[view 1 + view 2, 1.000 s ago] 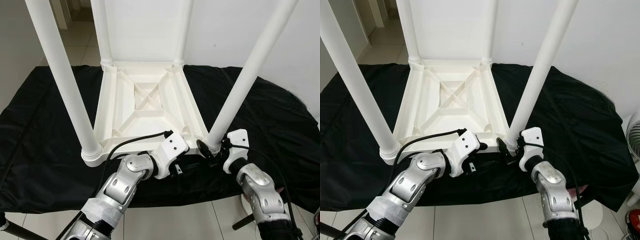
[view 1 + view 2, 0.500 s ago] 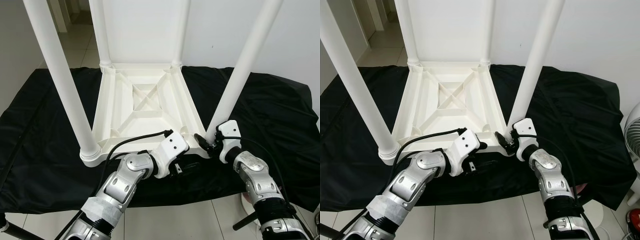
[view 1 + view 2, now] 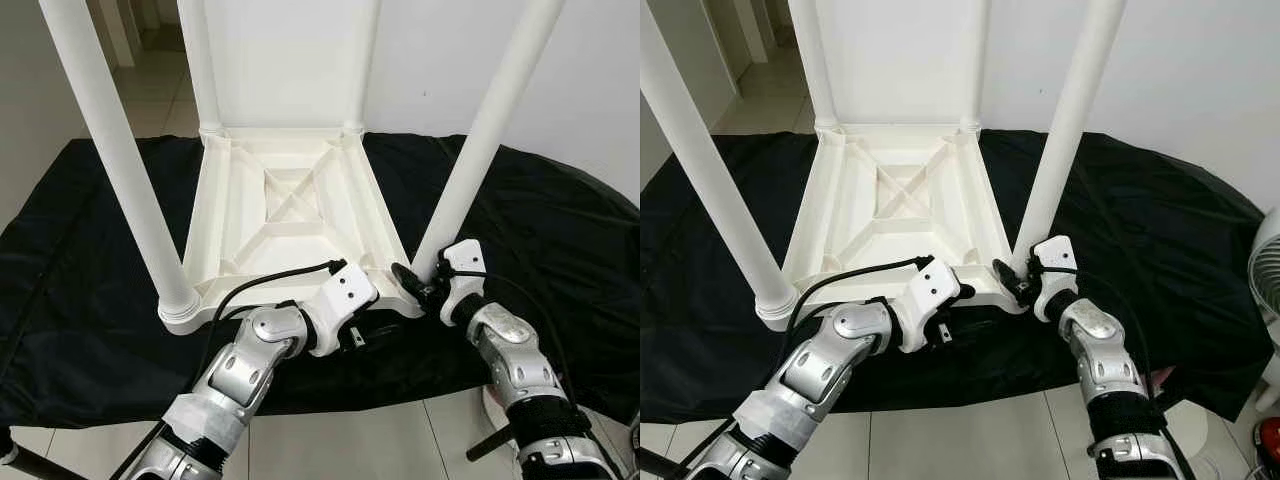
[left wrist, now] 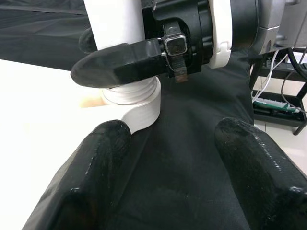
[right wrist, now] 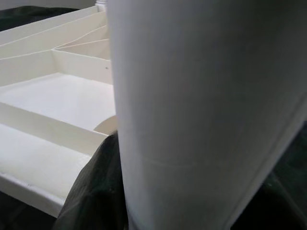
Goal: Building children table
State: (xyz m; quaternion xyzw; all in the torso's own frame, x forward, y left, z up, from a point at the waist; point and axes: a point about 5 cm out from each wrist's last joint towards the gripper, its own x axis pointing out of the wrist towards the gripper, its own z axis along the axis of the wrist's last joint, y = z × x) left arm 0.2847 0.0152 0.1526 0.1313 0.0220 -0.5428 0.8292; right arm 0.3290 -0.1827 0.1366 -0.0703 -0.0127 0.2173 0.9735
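A wide black cloth (image 3: pixel 90 290) covers the worktop, and on it a white plastic children's table (image 3: pixel 290 215) lies upside down, ribbed underside up, its four round white legs rising from the corners. The right pincer (image 3: pixel 420 288) sits at the base of the near right white leg (image 3: pixel 470 170), its black fingers (image 4: pixel 120 62) closed around that leg just above the corner socket. The left pincer (image 4: pixel 177 158) rests low over the cloth just beside that same corner, its two fingers spread wide and holding nothing.
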